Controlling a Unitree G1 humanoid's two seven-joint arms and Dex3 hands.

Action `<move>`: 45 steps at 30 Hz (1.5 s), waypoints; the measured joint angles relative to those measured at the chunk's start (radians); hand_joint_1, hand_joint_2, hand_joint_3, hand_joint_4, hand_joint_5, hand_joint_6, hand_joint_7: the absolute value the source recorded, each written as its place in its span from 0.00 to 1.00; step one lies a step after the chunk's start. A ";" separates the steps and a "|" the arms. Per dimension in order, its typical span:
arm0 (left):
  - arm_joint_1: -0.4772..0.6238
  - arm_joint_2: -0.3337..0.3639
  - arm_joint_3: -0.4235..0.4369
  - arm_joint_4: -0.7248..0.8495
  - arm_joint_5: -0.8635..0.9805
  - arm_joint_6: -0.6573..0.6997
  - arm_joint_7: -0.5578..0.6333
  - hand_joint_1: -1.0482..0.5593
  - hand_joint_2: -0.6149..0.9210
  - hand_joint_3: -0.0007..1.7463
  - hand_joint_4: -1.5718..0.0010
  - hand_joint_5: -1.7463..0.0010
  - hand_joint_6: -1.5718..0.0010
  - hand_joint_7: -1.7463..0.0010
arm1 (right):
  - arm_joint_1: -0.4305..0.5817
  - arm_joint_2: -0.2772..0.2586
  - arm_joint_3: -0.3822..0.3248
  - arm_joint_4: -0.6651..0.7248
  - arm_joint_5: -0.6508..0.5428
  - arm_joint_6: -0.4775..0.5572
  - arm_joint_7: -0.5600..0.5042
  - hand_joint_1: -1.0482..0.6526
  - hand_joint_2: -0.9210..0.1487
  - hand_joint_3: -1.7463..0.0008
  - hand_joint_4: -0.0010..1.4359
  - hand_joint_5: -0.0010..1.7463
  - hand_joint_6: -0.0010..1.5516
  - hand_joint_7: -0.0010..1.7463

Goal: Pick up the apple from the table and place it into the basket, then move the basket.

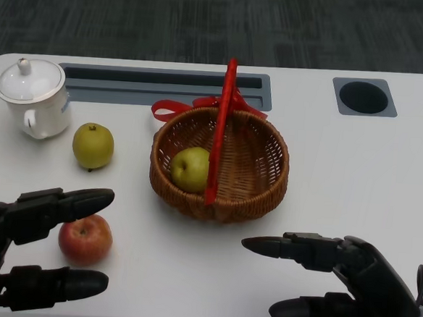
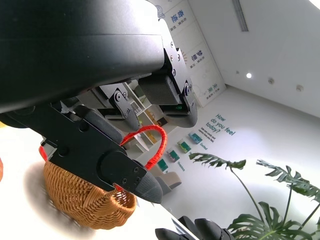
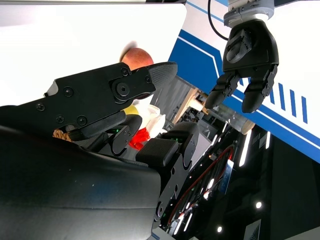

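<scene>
From the head view I saw the red apple (image 1: 85,239) on the tabletop (image 1: 355,183), showing between the upper and lower fingers of the left robot hand (image 1: 27,251), which was spread well above it and, as far as I could tell, not yet gripping it. The basket (image 1: 220,166) stood near the middle with its red handle (image 1: 220,130) upright, and a green fruit (image 1: 190,169) already lay inside it; a second green fruit (image 1: 92,146) sat beside a white lidded cup (image 1: 33,97) at the far left. The right robot hand (image 1: 337,283) hovered in front of the basket, fingers apart, holding nothing. I judged that the pick had not been completed, so lifting the apple, dropping it into the basket and moving the basket all remained. In the left wrist view I saw that hand's fingers (image 2: 125,172) parted with the basket (image 2: 85,200) and its handle (image 2: 150,137) beyond them; the apple showed only as a sliver at the picture's edge, if at all, so I could not confirm contact there. In the right wrist view I saw the right hand's fingers (image 3: 115,90) released, the apple (image 3: 137,56) showing past them, and the left robot hand (image 3: 247,60) hanging unclenched farther off.
</scene>
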 measured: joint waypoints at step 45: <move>-0.406 0.118 -0.167 0.811 0.667 0.184 0.523 0.30 0.81 0.00 0.65 0.97 0.67 0.98 | -0.001 -0.003 -0.011 -0.006 -0.019 -0.009 0.003 0.33 0.02 1.00 0.54 0.00 0.44 0.00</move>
